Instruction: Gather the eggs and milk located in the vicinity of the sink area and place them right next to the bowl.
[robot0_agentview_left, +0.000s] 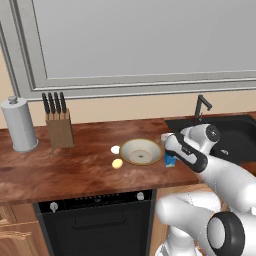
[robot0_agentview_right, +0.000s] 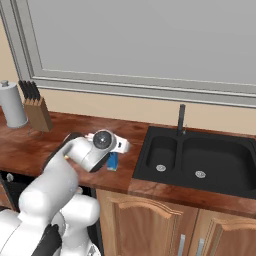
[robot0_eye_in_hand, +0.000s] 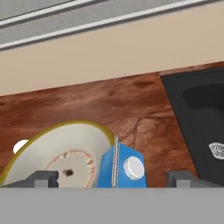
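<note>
Blue milk carton (robot0_eye_in_hand: 121, 167) upright between wide-open pincer (robot0_eye_in_hand: 113, 179) tips, just beside cream bowl (robot0_eye_in_hand: 61, 151) near bench (robot0_agentview_left: 75, 170) front edge. From left base camera: white egg (robot0_agentview_left: 115, 149) and tan egg (robot0_agentview_left: 117, 163) beside bowl's left side.

Light is even and bright across all three views, flat and diffuse, with no single source to be made out. Shadows are faint: only a soft darkening under the bowl (robot0_agentview_left: 141, 151) and beside the milk (robot0_eye_in_hand: 121, 167), which stands between the fingers (robot0_eye_in_hand: 43, 179) in the hand view. The wooden worktop (robot0_agentview_left: 80, 170) shows a mild sheen but no hard glare. The black sink (robot0_agentview_right: 200, 160) keeps its detail, its drains readable. Edges look slightly soft and pixelated, most in the hand view. No motion blur, no bending at the borders.
</note>
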